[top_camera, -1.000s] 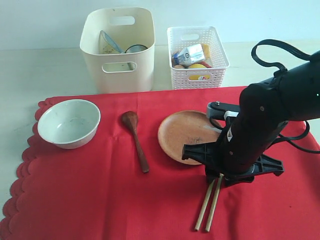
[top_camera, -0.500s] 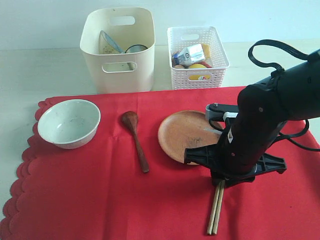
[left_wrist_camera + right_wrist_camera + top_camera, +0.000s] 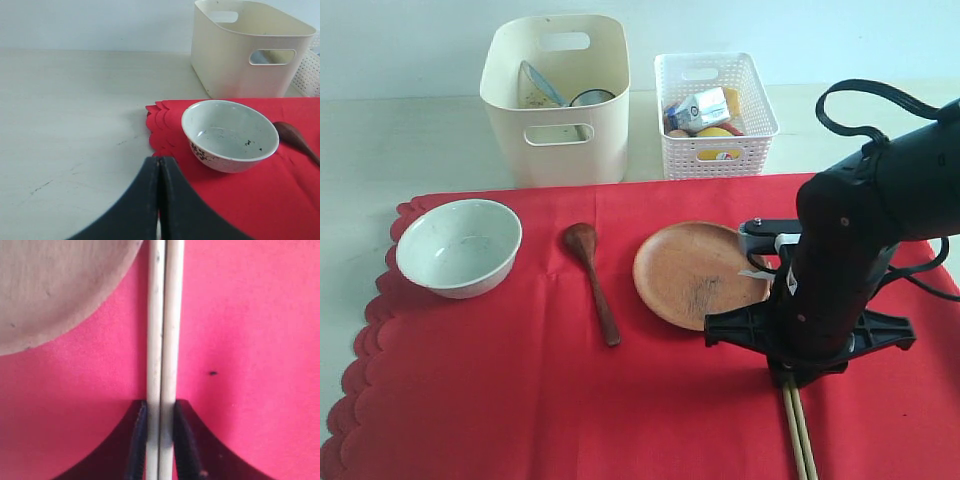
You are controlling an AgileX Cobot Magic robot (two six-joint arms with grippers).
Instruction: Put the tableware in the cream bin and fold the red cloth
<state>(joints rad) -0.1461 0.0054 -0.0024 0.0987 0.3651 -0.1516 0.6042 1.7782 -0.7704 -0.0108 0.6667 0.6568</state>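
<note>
Exterior view: the large bright red scalloped cloth [image 3: 500,400] covers the near part of the pale table [image 3: 410,140]. Soft and limp, it is probably best lifted by a corner. Beyond it stands the tall cream plastic bin [image 3: 555,150]. The round brown wooden plate [image 3: 695,275], pale white-green bowl [image 3: 458,245] and dark wooden spoon [image 3: 595,290] lie on the cloth. Just right of the plate, the thin wooden chopsticks [image 3: 162,315] look light, stiff and apt to slip apart. The right claw [image 3: 161,440] pinches them side by side. The left claw [image 3: 160,195] is pressed together, empty, near the bowl.
</note>
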